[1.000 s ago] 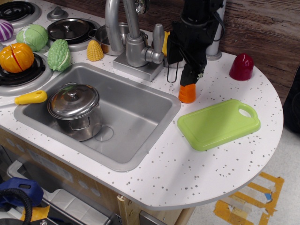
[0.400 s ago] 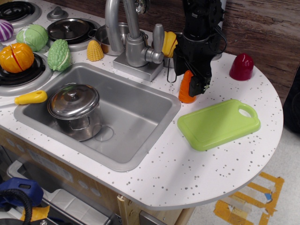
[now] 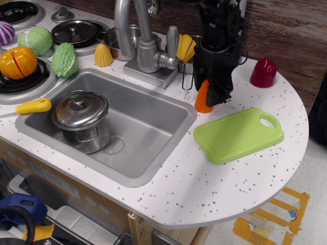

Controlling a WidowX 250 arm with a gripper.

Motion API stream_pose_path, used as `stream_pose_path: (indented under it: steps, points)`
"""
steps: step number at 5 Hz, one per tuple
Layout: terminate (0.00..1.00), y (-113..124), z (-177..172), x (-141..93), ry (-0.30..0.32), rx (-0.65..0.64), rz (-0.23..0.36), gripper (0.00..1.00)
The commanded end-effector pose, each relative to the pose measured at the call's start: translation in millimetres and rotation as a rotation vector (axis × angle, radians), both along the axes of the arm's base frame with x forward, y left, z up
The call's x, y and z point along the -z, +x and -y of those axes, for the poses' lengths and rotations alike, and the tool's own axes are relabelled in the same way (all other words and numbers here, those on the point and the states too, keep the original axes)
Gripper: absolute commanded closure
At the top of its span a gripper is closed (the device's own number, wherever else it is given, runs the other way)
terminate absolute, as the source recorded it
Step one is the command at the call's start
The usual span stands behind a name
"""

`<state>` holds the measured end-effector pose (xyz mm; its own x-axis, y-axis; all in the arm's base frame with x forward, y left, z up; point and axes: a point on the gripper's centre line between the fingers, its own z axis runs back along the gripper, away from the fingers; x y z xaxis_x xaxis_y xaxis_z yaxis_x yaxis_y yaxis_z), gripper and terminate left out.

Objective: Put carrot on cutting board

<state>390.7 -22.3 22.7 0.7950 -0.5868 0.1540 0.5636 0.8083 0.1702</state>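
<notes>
The orange carrot (image 3: 203,98) stands on the speckled counter just right of the sink, left of the lime-green cutting board (image 3: 237,135). My black gripper (image 3: 213,94) has come down over the carrot from above, and its fingers (image 3: 223,91) sit on either side of it and hide its right part. The jaws look closed around the carrot, which still rests on the counter and leans slightly. The board lies flat with its handle hole at the far right corner, and nothing is on it.
A steel sink (image 3: 148,122) with a lidded pot (image 3: 80,115) lies to the left. The faucet (image 3: 145,48) stands behind it. A dark red toy (image 3: 263,72) sits at the back right. Toy vegetables and a stove (image 3: 30,56) are at the far left.
My gripper has dropped from above the carrot's top to around its body and shifted slightly right. The carrot has tilted a little; the board has not moved.
</notes>
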Motion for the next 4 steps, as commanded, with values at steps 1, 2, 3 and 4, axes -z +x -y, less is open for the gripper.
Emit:
stream_pose_path:
  steps: [1,2,3,4]
  points:
    - [0.00,1.9,5.5,-22.0,-0.010,-0.004,0.008,1.00]
    - [0.00,-0.4,20.3,-64.8,0.073,-0.055,-0.075,1.00]
    - [0.00,-11.6,37.6,-78.6,0.083,-0.115,-0.109,1.00]
    - [0.00,-25.0,51.4,-66.6,0.020,-0.178,-0.094,1.00]
